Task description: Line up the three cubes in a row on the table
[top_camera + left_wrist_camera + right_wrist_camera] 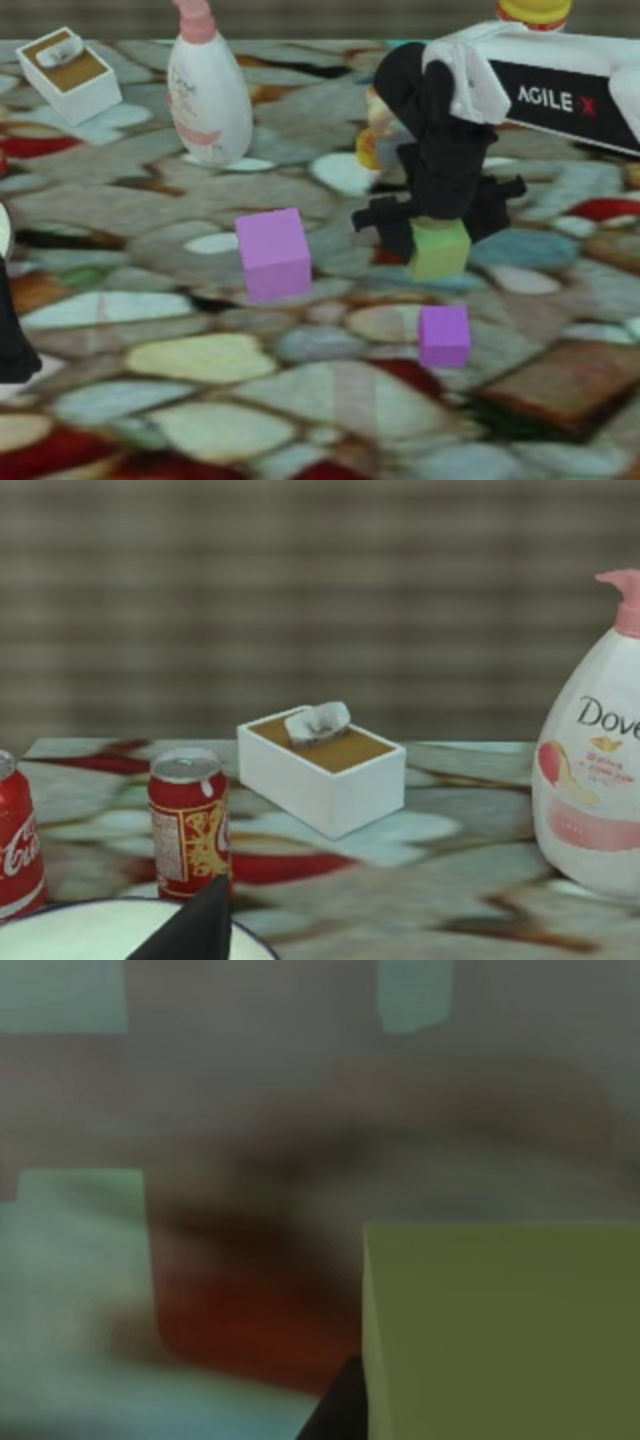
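- Directly beneath the right hand (pixel 440 232) sits the olive-green cube (pixel 439 250) on the counter (pixel 210 430); the hand covers its far edge, and whether it grips cannot be determined.
- Beside the hand stands the light-purple cube (pixel 273 254); just in front lies the small purple cube (pixel 444 336), off the line between the other two.
- Beyond the hand, the lotion bottle (pixel 208 95) and white box (pixel 69 73) stand well apart from the row area.
- Left hand (pixel 15 340): parked at the counter's left edge.

The cobbled table (pixel 560 385) bore three cubes (pixel 272 254), a white box (pixel 70 74), a lotion bottle (pixel 208 95) and cans (pixel 189 822).
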You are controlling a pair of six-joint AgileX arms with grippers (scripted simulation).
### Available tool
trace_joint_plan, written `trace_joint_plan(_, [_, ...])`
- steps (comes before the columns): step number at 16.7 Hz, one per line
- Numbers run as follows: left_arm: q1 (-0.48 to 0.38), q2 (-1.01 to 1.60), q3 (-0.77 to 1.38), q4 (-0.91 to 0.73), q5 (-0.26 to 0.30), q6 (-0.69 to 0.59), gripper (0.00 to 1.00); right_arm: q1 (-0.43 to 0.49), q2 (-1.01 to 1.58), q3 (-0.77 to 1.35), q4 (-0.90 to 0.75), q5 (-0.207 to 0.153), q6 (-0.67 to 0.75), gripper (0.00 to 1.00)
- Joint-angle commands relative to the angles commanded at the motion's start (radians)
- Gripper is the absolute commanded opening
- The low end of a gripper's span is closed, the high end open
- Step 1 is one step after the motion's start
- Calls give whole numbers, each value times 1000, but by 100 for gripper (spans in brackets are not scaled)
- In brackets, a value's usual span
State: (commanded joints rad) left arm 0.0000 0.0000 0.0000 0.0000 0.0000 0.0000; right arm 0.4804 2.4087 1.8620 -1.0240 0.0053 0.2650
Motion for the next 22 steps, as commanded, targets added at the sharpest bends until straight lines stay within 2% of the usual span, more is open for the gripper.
trace_joint_plan(4, [0, 0, 0, 0, 0, 0, 100, 0, 0, 0, 0, 0, 0, 2])
trace_joint_plan(5, [0, 0, 0, 0, 0, 0, 100, 0, 0, 0, 0, 0, 0, 0])
trace_joint_plan(15, [0, 0, 0, 0, 0, 0, 100, 2, -21, 18, -23, 4, -2, 0])
trace_joint_plan(22, [0, 0, 0, 0, 0, 0, 100, 10, -67, 178, -233, 3, -4, 0])
